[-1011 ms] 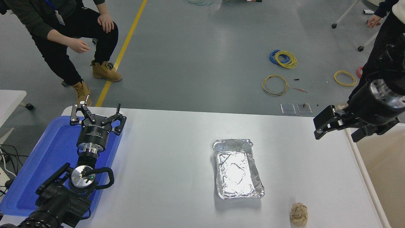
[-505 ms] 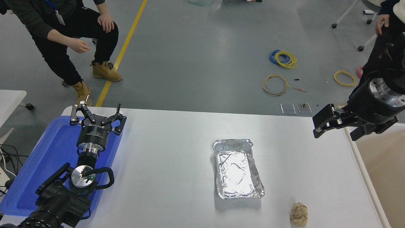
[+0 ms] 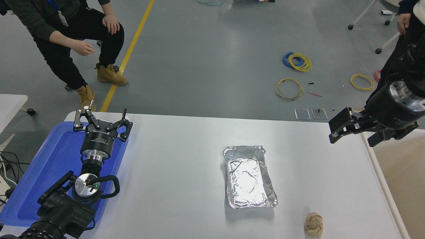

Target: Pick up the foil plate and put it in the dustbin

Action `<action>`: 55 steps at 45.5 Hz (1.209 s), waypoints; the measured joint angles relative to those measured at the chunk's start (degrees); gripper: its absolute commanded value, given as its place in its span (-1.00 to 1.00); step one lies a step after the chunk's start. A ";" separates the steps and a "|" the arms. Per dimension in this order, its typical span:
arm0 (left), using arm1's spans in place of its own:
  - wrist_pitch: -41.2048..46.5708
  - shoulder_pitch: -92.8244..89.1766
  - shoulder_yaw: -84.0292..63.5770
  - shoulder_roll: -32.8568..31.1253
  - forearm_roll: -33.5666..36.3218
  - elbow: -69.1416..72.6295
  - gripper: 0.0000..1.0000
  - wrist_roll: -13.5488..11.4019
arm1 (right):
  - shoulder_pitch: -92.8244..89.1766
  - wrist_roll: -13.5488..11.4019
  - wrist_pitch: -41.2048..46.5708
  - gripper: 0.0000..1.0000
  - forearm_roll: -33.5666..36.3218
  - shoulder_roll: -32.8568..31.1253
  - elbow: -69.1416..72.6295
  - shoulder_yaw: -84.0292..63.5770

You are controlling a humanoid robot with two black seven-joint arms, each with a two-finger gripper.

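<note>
Likely v. light, crushable: foil plate (image 3: 249, 177). I'd pinch its rolled rim, nr edge. My right gripper (image 3: 355, 131) jaws spread, empty.

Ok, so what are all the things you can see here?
foil plate: one, shiny silver, middle of the table, empty
paper ball: one, beige, near edge of the table, right of the plate
blue tray: one, blue, left end of the table
dustbin: one, off-white rim, tan inside, off the table's right end
table: one, white
wire coils: several, yellow and blue, on the grey floor
people: two, dark clothes, top left and top right
left gripper: black, open, over the blue tray
right gripper: black, open, above the table's right end
</note>
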 measured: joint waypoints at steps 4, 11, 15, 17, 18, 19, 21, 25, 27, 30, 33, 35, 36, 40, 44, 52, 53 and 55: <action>0.00 0.00 0.00 0.00 0.00 0.00 1.00 0.00 | -0.03 0.01 -0.02 1.00 0.00 0.01 -0.01 0.14; 0.00 -0.02 0.00 0.00 0.00 0.00 1.00 0.00 | -0.16 0.02 -0.09 1.00 -0.02 0.18 -0.20 0.31; 0.00 -0.03 0.00 0.00 0.00 0.00 1.00 0.00 | -0.18 0.03 -0.10 1.00 -0.03 0.17 -0.56 0.73; 0.00 -0.03 0.00 0.00 0.00 0.00 1.00 0.00 | -0.18 0.03 -0.10 1.00 -0.03 0.13 -0.63 0.79; 0.00 -0.03 0.00 0.00 0.00 0.00 1.00 0.00 | -0.21 0.03 -0.10 1.00 -0.02 0.08 -0.71 0.86; 0.00 -0.03 0.00 0.00 0.00 0.00 1.00 0.00 | -0.23 0.03 -0.10 1.00 -0.03 0.05 -0.79 0.91; 0.00 -0.03 0.00 0.00 0.00 0.00 1.00 0.00 | -0.31 0.03 -0.10 1.00 -0.03 0.00 -1.01 1.04; 0.00 -0.03 0.00 0.00 0.00 0.00 1.00 0.00 | -0.56 0.03 -0.08 1.00 -0.03 -0.09 -1.28 1.19; 0.00 -0.03 0.00 0.00 0.00 0.00 1.00 0.00 | -0.79 0.03 -0.07 1.00 -0.03 -0.13 -1.40 1.27; 0.00 -0.03 0.00 0.00 0.00 0.00 1.00 0.00 | -1.22 0.03 -0.07 1.00 -0.03 -0.19 -1.58 1.41; 0.00 -0.03 0.00 0.00 0.00 0.00 1.00 0.00 | -1.69 0.03 -0.07 1.00 -0.03 -0.21 -2.00 1.84; 0.00 -0.03 0.00 -0.01 0.00 0.00 1.00 0.00 | -1.95 0.03 -0.07 1.00 -0.03 -0.21 -2.24 2.17; 0.00 -0.03 0.00 0.00 0.00 0.00 1.00 0.00 | -2.14 0.03 -0.07 1.00 -0.03 -0.21 -2.46 2.46; 0.00 -0.03 0.00 -0.01 0.00 0.00 1.00 0.00 | -2.75 0.03 -0.07 1.00 -0.03 -0.18 -3.44 3.57; 0.00 -0.03 0.00 -0.01 0.00 0.00 1.00 0.00 | -3.75 0.03 -0.08 1.00 -0.03 -0.05 -4.72 4.96; 0.00 -0.04 0.00 0.00 0.00 0.00 1.00 0.00 | -5.64 0.03 -0.16 1.00 0.03 0.65 -7.25 6.93; 0.00 -0.04 0.00 0.00 0.00 0.00 1.00 0.00 | -5.83 0.02 -0.17 1.00 0.03 0.81 -7.56 7.09; 0.00 -0.04 0.00 0.00 0.00 0.00 1.00 0.00 | -6.38 0.02 -0.31 1.00 0.04 1.19 -8.40 7.39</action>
